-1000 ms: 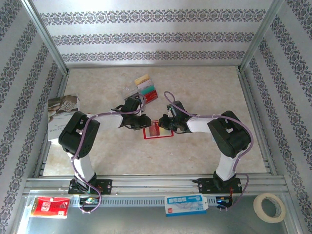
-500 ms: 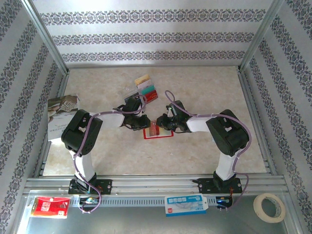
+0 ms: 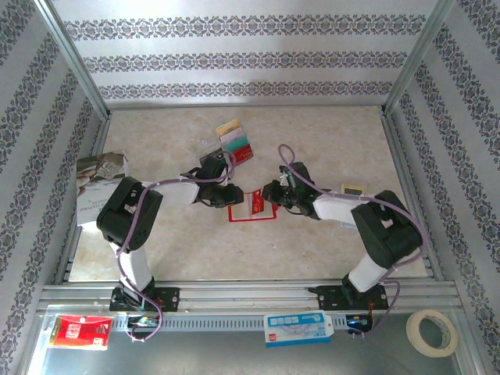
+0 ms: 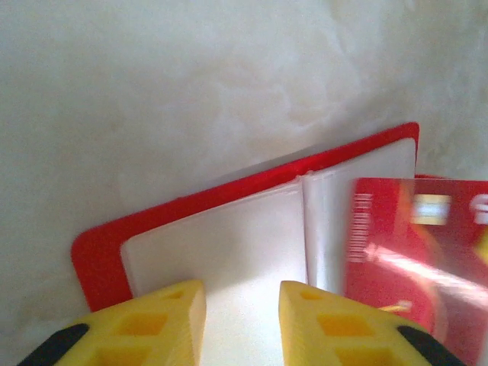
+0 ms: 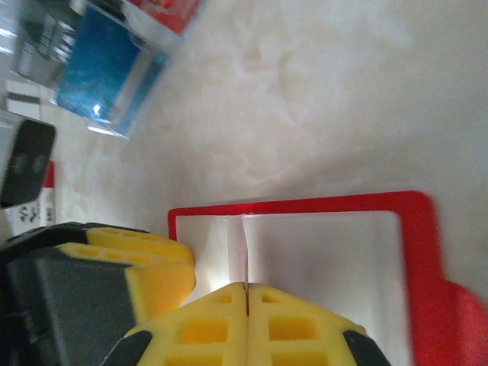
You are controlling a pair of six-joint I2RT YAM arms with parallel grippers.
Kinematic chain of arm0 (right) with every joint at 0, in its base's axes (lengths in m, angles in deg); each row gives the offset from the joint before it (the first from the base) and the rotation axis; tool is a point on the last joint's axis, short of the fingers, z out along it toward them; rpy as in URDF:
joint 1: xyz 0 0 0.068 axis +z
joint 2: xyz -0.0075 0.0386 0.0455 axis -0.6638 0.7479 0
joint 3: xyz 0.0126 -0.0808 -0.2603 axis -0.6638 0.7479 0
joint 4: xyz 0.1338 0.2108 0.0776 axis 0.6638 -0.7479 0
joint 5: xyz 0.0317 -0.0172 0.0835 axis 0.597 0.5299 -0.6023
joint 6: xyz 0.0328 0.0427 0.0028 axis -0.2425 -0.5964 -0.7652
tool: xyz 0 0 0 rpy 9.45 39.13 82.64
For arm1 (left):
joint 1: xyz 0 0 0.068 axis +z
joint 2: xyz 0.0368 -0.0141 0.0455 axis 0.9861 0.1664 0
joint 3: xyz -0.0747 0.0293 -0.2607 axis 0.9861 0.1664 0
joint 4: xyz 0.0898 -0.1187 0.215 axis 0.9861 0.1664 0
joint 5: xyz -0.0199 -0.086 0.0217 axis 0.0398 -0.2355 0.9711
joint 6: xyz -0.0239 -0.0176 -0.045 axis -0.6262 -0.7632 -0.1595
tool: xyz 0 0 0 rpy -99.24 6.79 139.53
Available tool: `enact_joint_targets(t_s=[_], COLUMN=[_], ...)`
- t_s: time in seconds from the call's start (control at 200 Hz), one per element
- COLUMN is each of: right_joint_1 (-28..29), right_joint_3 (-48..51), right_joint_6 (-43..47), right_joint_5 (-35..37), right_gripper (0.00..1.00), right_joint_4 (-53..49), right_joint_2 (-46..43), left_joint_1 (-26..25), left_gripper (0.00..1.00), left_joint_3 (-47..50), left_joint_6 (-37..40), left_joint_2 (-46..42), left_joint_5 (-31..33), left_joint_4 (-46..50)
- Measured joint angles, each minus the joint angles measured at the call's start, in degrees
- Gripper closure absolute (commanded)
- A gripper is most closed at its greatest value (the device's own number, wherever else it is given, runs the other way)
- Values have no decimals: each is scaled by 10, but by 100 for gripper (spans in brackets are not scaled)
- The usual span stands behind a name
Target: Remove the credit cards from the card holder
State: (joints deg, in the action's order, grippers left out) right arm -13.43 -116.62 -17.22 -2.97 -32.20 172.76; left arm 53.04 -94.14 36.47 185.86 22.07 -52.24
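Observation:
The red card holder (image 3: 248, 216) lies open on the table between my two grippers, its pale clear pockets (image 4: 229, 244) facing up. My left gripper (image 4: 242, 293) is open, with its yellow fingers set on the left pocket page. My right gripper (image 5: 246, 288) is shut on a red credit card (image 4: 412, 252), which shows edge-on between its pads. That card (image 3: 255, 202) hangs over the holder's right half. From above, the left gripper (image 3: 233, 197) and right gripper (image 3: 264, 197) face each other across the holder. Several more credit cards (image 3: 234, 142) lie fanned out behind it.
A printed magazine (image 3: 98, 186) lies at the table's left edge. A small white object (image 3: 351, 189) sits by the right arm. On the near rail are a red-and-white packet (image 3: 78, 330), a blue-and-white packet (image 3: 301, 327) and a tape roll (image 3: 432, 333).
My right gripper has moved up, drawing the red card out over the holder. The left gripper stays on the holder with its jaws a little wider.

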Motion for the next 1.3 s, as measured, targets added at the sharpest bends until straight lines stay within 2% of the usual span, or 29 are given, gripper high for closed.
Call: enact_joint_targets(t_s=[0.12,0.275,0.465,0.649,0.809,0.994,1.299], right_joint_1=[-8,-10,-20,-26,-31,-33,-33], right_joint_3=[24,36,37,38,39,39,41], right_joint_6=[2,-3,-45,-110,-163,-201,-226], right_joint_5=[11,11,-3,-22,-40,-52,-57], right_gripper=[100,100,100,100,100,100,100], right_joint_4=[26,61,125,214,285,340,370], right_joint_2=[-51,-104,-128,-116,-92,-72,-63], left_joint_1=[0,3,14,16,16,16,16], left_gripper=[55,44,30,28,37,55,71], left_joint_3=[16,44,113,173,176,176,177], left_joint_6=[1,-7,-90,-175,-223,-261,-289], left_joint_2=[-35,-115,-206,-215,-204,-177,-161], left_joint_5=[24,26,-1,-29,-66,-98,-115], left_joint_4=[-3,-30,-170,-311,-394,-493,-535])
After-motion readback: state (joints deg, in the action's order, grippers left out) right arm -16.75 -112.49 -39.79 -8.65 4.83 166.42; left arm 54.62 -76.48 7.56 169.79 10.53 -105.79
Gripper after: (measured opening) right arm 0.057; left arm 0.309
